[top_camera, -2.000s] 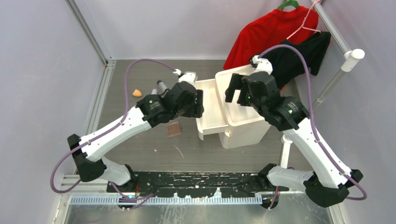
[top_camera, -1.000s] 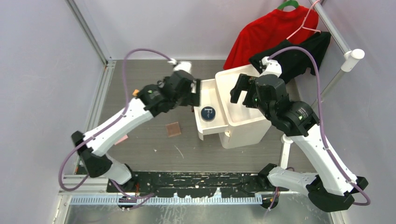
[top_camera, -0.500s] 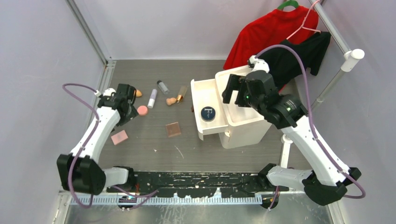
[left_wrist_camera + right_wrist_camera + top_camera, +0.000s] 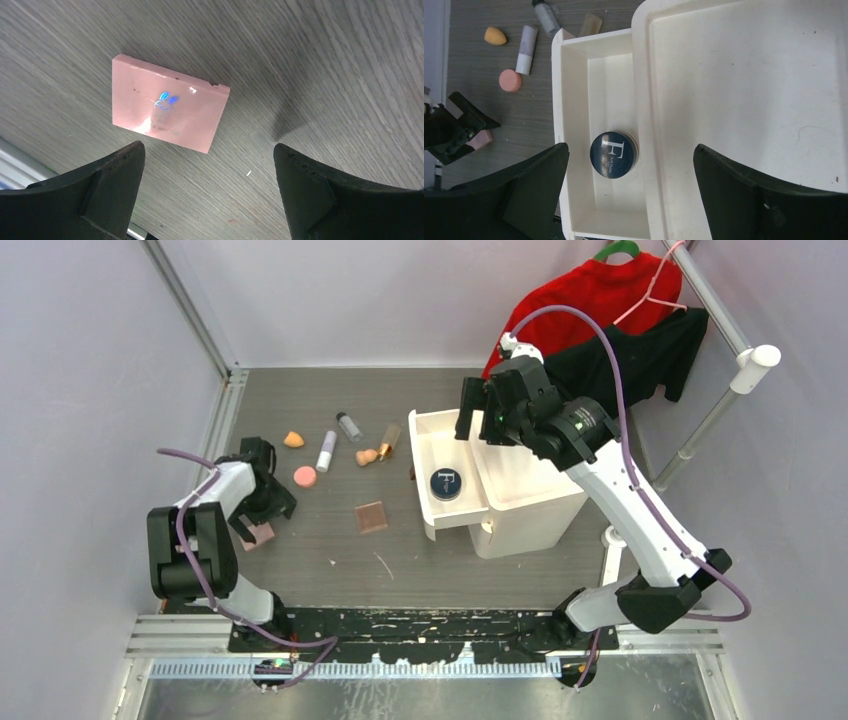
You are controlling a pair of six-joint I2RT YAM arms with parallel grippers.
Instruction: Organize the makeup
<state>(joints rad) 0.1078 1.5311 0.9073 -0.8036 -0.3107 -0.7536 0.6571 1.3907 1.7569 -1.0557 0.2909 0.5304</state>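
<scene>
The round navy compact [image 4: 446, 483] lies in the open white drawer [image 4: 424, 435]; it also shows in the right wrist view [image 4: 614, 153]. On the table lie an orange sponge [image 4: 293, 439], a white tube [image 4: 326, 451], a clear vial [image 4: 348, 425], a pink round sponge [image 4: 305, 476], a gold-brown bottle [image 4: 388, 443], a square brown palette [image 4: 372, 517] and a pink palette [image 4: 167, 110]. My left gripper [image 4: 209, 150] is open and empty, low over the table just beside the pink palette. My right gripper [image 4: 631, 146] is open and empty above the drawer.
The drawer sticks out to the left of a white box [image 4: 525, 495] with a tray top. Red and black clothes [image 4: 590, 310] hang at the back right on a rack [image 4: 745, 365]. A second small orange sponge [image 4: 366, 455] lies by the bottle.
The navy compact came to lie in the drawer. My left arm swung back to the far left and came down by the pink palette. My right gripper moved left over the drawer.
</scene>
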